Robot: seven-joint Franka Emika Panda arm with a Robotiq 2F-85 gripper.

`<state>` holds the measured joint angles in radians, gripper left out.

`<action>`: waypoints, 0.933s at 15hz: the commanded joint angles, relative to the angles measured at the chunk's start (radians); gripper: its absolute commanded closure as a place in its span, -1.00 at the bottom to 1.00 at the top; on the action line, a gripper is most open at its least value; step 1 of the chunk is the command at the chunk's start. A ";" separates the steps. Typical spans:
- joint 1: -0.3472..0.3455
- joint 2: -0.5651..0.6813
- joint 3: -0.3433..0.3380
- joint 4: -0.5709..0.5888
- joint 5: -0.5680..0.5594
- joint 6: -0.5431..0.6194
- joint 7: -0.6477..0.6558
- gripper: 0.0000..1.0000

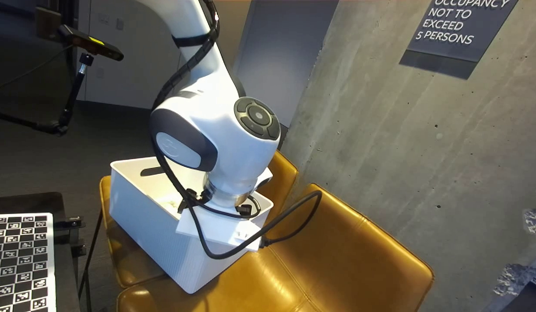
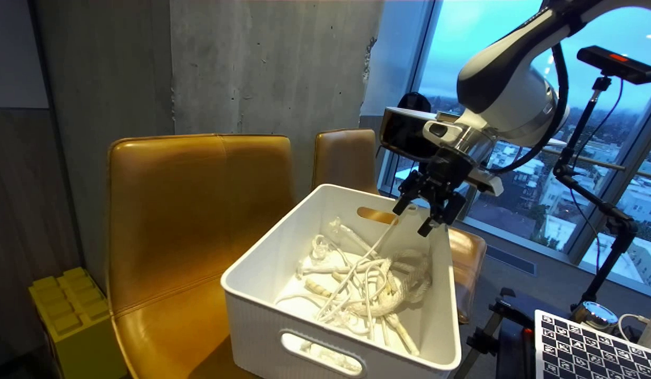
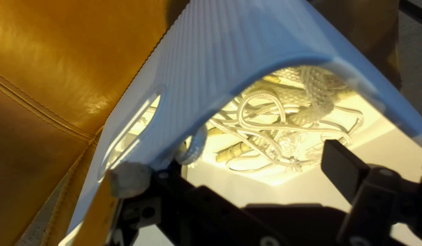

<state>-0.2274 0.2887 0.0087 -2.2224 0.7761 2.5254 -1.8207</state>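
White ribbed plastic bin (image 2: pixel 257 326): open-topped, with long rounded handle slots in its end walls; it rests on caramel-brown leather chairs (image 2: pixel 199 205) in both exterior views.
Black two-finger jaws: released, the fingers (image 3: pixel 344 167) standing wide apart; in an exterior view they tilt down at the bin's far right corner, level with the rim. In the wrist view one finger is over the inside, the other at the rim; whether it touches the rim I cannot tell.
Thin white cord (image 2: pixel 381 239): slants from the heap below up towards the far rim, its upper end near the jaws; contact is unclear.
Off-white lump (image 3: pixel 130 179): just beside the finger at the rim, too blurred to identify.
Heap of off-white cords (image 2: pixel 357 279): on the bin's floor, loops tangled over one another.
Thick braided off-white rope (image 3: pixel 315 92): among the cords, bunched near one wall.
Tan cylindrical piece (image 3: pixel 233 152): partly under the thin loops.
White robot arm (image 1: pixel 233 160): reaches down to the bin, a black cable (image 1: pixel 196 58) running along it.
Black-and-white patterned board (image 2: pixel 594 347): well apart from the bin, on a dark stand.
Slim black camera (image 2: pixel 615 64): mounted on a jointed black support.
Grey concrete wall (image 2: pixel 273 79): behind the chairs; it bears a dark occupancy sign (image 1: pixel 450 34) limiting the room to 5 persons.
Yellow block-shaped box (image 2: pixel 67 316): beside the nearer chair.
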 commanded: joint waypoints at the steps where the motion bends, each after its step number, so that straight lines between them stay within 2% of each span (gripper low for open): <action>1: -0.010 -0.023 -0.016 0.017 0.001 -0.054 0.013 -1.00; 14: -0.020 -0.010 -0.045 0.065 0.003 -0.098 0.023 -1.00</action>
<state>-0.2329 0.2846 -0.0213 -2.1878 0.7768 2.4687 -1.8118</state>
